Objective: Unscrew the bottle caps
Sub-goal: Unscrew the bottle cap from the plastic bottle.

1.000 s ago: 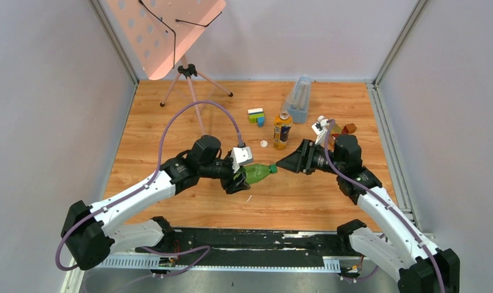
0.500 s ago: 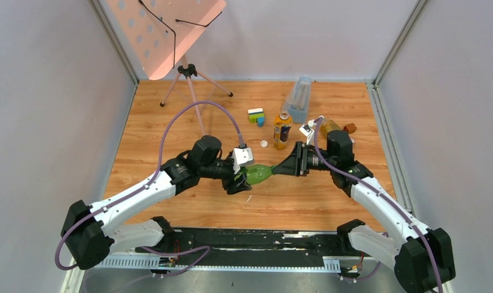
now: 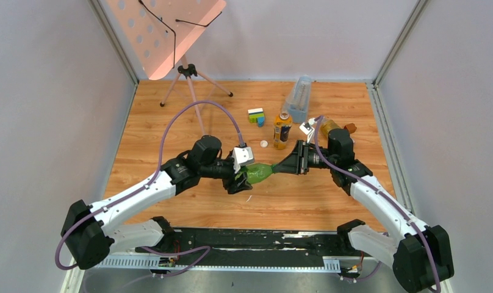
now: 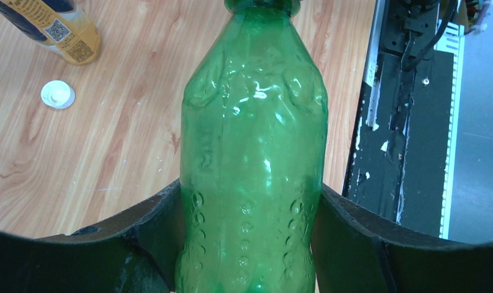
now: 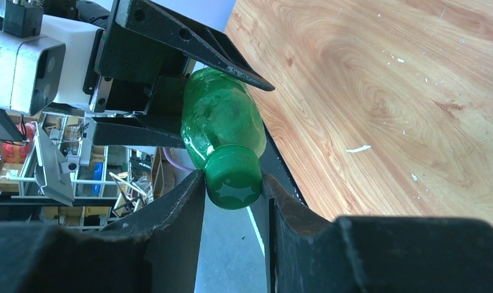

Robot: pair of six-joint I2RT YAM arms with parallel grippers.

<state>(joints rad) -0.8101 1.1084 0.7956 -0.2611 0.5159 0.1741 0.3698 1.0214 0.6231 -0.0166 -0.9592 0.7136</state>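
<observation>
My left gripper [image 3: 239,177] is shut on the body of the green bottle [image 3: 258,173] and holds it sideways above the table, neck pointing right. In the left wrist view the bottle [image 4: 253,152] fills the gap between my fingers [image 4: 140,226]. My right gripper [image 3: 279,166] is shut on the green cap [image 5: 233,178], a finger against each side. An amber bottle with a yellow label [image 3: 282,129] stands behind without a cap. A white cap [image 3: 264,144] lies beside it and also shows in the left wrist view [image 4: 57,94]. A second amber bottle [image 3: 328,127] lies behind my right arm.
A tall clear bluish container [image 3: 299,97] stands at the back. Multicoloured toy bricks [image 3: 255,115] lie left of it. A small reddish-brown block [image 3: 351,128] lies at the right edge. A tripod stand [image 3: 186,73] with a pink perforated board stands back left.
My right gripper has moved left onto the neck of the green bottle and closed round its cap. My left arm has held the bottle still.
</observation>
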